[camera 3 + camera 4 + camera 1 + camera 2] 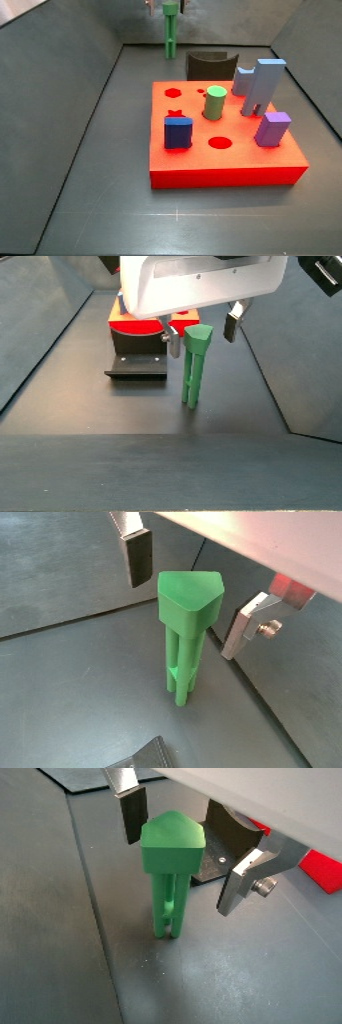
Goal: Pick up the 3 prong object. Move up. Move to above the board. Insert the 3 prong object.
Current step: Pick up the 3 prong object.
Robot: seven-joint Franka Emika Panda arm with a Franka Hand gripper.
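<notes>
While 3 prong object (168, 868) stands upright on floor, hand (182, 850) wide, fingers straddling its top.

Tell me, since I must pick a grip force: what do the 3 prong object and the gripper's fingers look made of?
The 3 prong object, standing upright on the floor between the open gripper's fingers, looks like matte green plastic: uniform colour, soft sheen, sharp moulded edges. The fingers look like brushed silver metal plates, with dark pads, probably rubber, though the pictures leave that open.
</notes>
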